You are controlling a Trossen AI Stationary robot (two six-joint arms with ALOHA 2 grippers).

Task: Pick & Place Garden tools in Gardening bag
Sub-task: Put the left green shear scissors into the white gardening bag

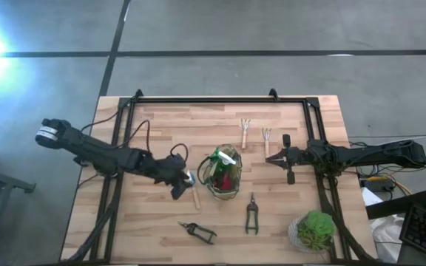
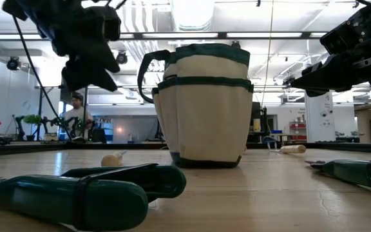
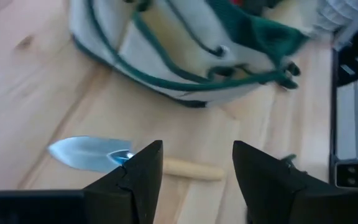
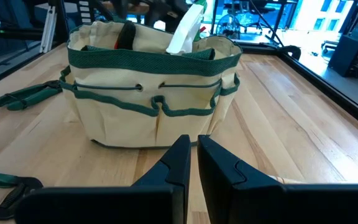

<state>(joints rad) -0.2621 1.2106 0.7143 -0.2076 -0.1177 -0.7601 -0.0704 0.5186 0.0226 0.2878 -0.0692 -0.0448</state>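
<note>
Hovering just beside the gardening bag [image 1: 224, 177], the left hand [image 3: 191, 180] has its fingers apart above the wooden-handled trowel [image 3: 132, 160] lying on the table [image 1: 161, 125]; picking it up looks like the step in hand, calling for a descent onto the handle. The right hand [image 4: 192, 168], fingers together, waits near the bag's other side. Inside the bag stand the spray bottle [image 4: 185, 31] and a red-and-black tool [image 1: 226, 179].

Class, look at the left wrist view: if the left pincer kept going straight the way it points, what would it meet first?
Probably the trowel on the table: the open left pincer straddles its wooden handle. Depth is unclear.
</note>
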